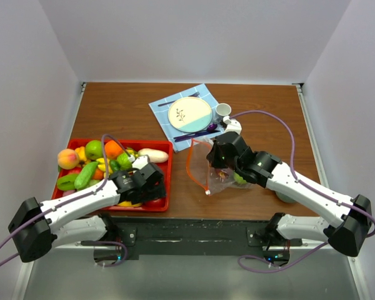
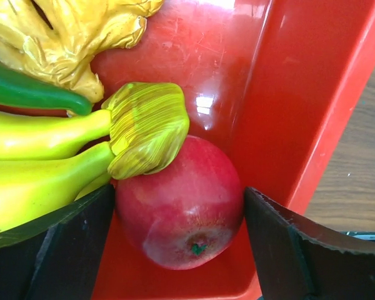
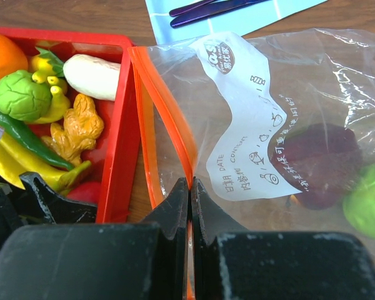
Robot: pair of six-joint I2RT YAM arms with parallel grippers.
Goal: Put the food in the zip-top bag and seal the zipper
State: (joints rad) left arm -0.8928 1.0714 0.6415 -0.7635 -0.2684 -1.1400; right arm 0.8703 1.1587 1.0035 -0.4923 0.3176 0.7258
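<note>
In the red tray [image 2: 287, 94], the red apple [image 2: 181, 219] lies within the spread left hand [image 2: 178, 200].

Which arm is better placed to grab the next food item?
Left. The left gripper, open, straddles the red apple in the tray; the right gripper is shut on the zipper of the zip-top bag.
</note>
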